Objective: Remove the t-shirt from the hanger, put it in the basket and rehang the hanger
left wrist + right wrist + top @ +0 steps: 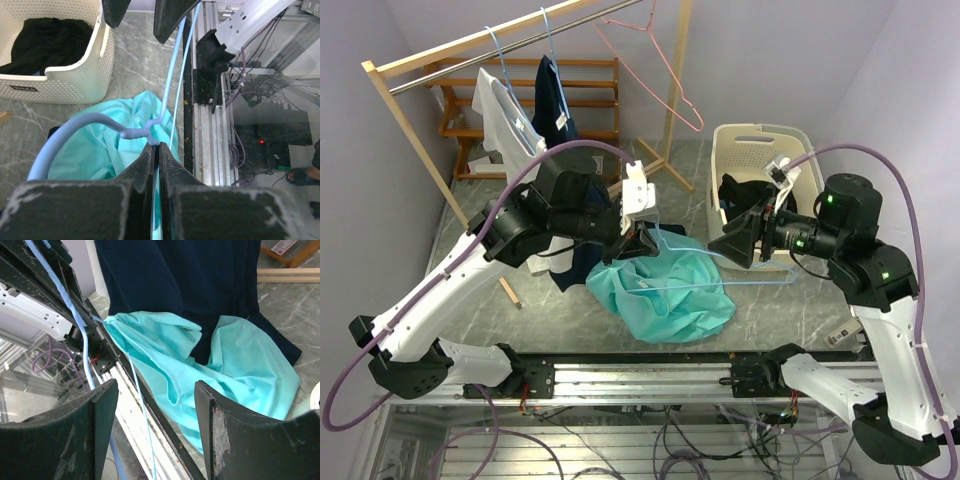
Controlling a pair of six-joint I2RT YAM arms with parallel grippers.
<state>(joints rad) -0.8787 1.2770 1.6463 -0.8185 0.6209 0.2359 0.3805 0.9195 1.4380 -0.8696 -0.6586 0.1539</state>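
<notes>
The teal t-shirt [665,292] lies bunched on the table under a light blue wire hanger [730,278]. My left gripper [636,240] is shut on the hanger's neck; in the left wrist view the jaws [156,146] pinch the wire just below the hook, with the hanger [170,75] running away over the shirt [100,150]. My right gripper [735,245] is open and empty beside the hanger's far end. In the right wrist view [155,385] its fingers straddle the thin wire [142,410], with the shirt [240,360] beyond. Whether the shirt is still threaded on the hanger is unclear.
A white laundry basket [760,150] holding dark clothes stands at the right. A wooden rack at the back carries a white shirt [505,120], a navy shirt [555,100] and a pink hanger [660,70]. A wooden piece [509,292] lies left. The metal rail [650,375] runs along the near edge.
</notes>
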